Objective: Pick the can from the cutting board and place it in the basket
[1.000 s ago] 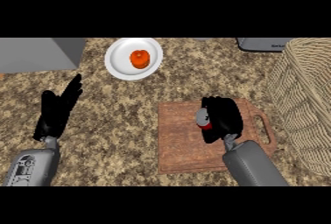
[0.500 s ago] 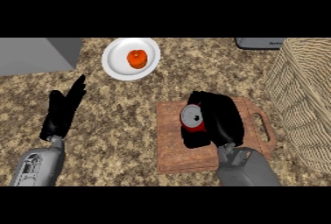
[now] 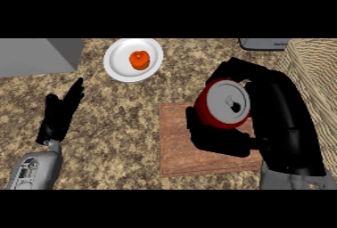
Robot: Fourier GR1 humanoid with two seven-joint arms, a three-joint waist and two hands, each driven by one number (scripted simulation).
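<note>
The right hand point(image 3: 280, 111) is wrapped around the can point(image 3: 225, 103). Its black fingers curl over the far side of the can, and its thumb sits on the near side. The can is red with a shiny silver top. The top faces up at us, and it has a small dark mark on it.

The can shows over the far right part of the cutting board point(image 3: 191, 151). It looks big and close, so it seems to be held up in the air and not standing on the board. The board is brown and lies flat on the speckled counter point(image 3: 118, 147).

The basket point(image 3: 316, 67) is at the right edge, just beside the board. It is woven and a light tan color. The can is not in it yet.

The left hand point(image 3: 60, 113) is far off to the left, well apart from the board. Its fingers are straight and point to the far side, and it holds nothing.

On the far side of the counter is a white plate point(image 3: 118, 67) with a round orange-red fruit point(image 3: 139, 59) on it. A grey box point(image 3: 36, 55) sits at the far left. Another grey thing point(image 3: 263, 43) peeks in at the far right, next to the basket.
</note>
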